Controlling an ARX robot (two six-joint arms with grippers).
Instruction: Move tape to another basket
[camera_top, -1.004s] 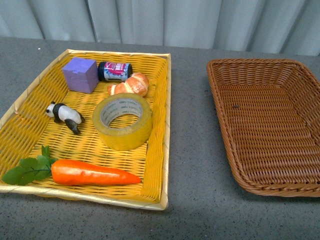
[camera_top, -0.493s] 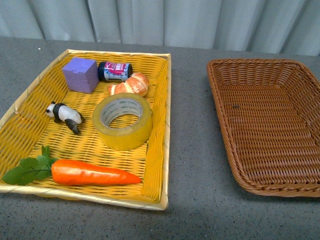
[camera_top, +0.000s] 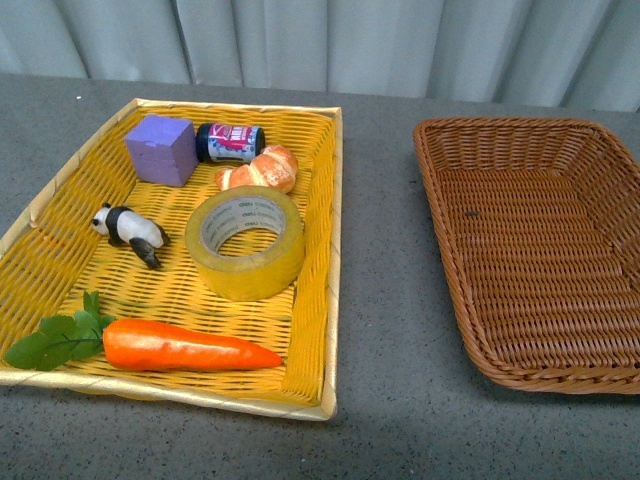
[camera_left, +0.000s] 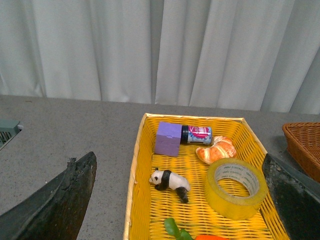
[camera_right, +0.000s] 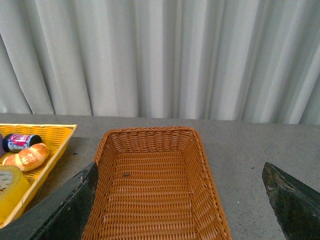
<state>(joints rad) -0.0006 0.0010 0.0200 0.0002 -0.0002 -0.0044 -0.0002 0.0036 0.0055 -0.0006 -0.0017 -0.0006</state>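
Note:
The tape (camera_top: 245, 242), a wide yellowish roll with a white printed core, lies flat in the yellow tray (camera_top: 318, 300), right of its middle. It also shows in the left wrist view (camera_left: 235, 187) and, partly, in the right wrist view (camera_right: 10, 190). The brown wicker basket (camera_top: 445, 250) sits empty on the right; the right wrist view looks down into the basket (camera_right: 150, 137). Neither gripper shows in the front view. My left gripper (camera_left: 182, 205) is open, held back from the tray. My right gripper (camera_right: 182, 205) is open, held back from the brown basket.
The yellow tray also holds a purple cube (camera_top: 160, 148), a small dark jar (camera_top: 230, 142), a croissant (camera_top: 260, 170) just behind the tape, a panda figure (camera_top: 130, 230) and a carrot (camera_top: 180, 345). A grey table (camera_top: 385, 300) runs between the baskets; a curtain hangs behind.

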